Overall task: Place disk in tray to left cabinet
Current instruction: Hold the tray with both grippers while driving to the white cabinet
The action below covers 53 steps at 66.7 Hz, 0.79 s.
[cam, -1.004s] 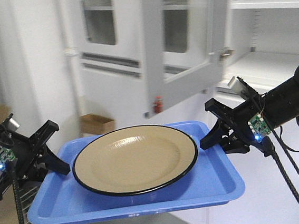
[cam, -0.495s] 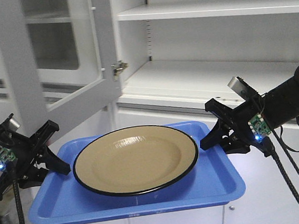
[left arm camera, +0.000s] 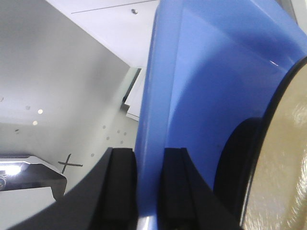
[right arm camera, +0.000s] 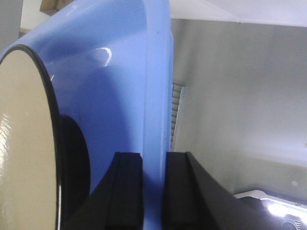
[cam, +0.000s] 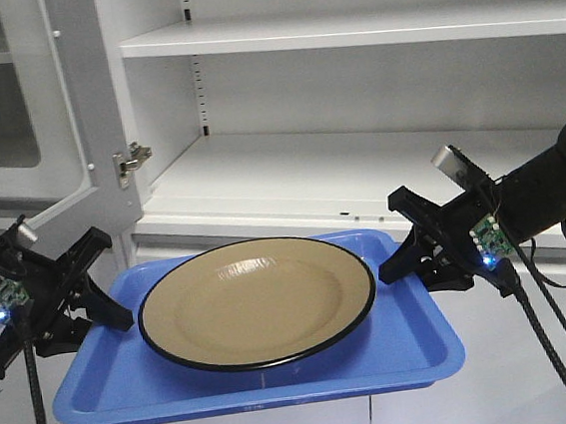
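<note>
1. My left gripper (cam: 105, 289) is clamped onto the left rim of the tray (cam: 279, 383). In the left wrist view my fingers (left arm camera: 120, 187) sit one outside the rim and one inside, both pressed against the blue plastic.
2. My right gripper (cam: 399, 248) is closed the same way on the tray's right rim. The right wrist view shows my fingers (right arm camera: 127, 191) on either side of the rim, in contact with it.
3. The tray hangs in the air between my two arms, roughly level, resting on no shelf.
4. The disk (cam: 256, 300) lies flat in the tray, about centred and filling most of its width. Its black rim is near both gripped edges but apart from my fingers.
5. The cabinet (cam: 513, 100) stands open directly behind the tray, with its door (cam: 43, 115) swung out at the left.
6. The lower shelf (cam: 340, 176) lies beyond the tray's far edge and slightly higher; the upper shelf (cam: 346, 31) is well above it.
</note>
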{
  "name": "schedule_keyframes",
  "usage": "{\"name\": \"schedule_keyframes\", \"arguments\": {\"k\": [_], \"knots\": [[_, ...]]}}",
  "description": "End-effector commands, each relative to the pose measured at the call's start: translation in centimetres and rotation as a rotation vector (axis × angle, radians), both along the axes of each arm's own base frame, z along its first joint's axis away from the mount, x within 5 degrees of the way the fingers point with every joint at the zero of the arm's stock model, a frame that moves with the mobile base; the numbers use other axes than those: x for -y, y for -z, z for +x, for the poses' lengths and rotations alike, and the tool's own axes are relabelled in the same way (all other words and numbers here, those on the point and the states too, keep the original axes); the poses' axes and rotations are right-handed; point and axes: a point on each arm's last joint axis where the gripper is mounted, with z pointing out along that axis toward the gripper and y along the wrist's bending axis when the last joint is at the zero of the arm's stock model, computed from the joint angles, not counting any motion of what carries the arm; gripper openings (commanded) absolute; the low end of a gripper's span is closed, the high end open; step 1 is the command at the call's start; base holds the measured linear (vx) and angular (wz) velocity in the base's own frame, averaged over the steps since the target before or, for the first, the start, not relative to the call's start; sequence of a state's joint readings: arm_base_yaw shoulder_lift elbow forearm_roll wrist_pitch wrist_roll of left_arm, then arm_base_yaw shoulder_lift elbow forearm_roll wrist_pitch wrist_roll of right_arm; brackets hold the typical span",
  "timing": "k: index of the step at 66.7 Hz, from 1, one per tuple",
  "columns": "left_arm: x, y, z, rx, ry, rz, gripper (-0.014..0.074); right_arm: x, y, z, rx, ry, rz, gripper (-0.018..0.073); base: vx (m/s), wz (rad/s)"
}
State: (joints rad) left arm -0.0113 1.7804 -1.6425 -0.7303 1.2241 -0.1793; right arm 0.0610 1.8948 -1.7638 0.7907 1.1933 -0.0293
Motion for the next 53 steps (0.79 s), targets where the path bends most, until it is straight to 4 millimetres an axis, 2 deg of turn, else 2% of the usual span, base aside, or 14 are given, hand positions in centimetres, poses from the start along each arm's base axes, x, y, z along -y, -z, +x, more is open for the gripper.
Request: {"name": "schedule_keyframes", "arguments": {"k": [1,53], "knots": [[2.37,-4.28,-1.58,0.055,0.038,-0.226,-0.0001,-2.44,-5.09,-2.23,0.053,-0.076,0.237,-0.0004,0.27,-0.17],[2.37,-4.28,-1.58,0.055,0.038,-0.226,-0.0001,-2.44,-5.09,-2.23,0.053,-0.076,0.237,-0.0004,0.29,-0.16]]}}
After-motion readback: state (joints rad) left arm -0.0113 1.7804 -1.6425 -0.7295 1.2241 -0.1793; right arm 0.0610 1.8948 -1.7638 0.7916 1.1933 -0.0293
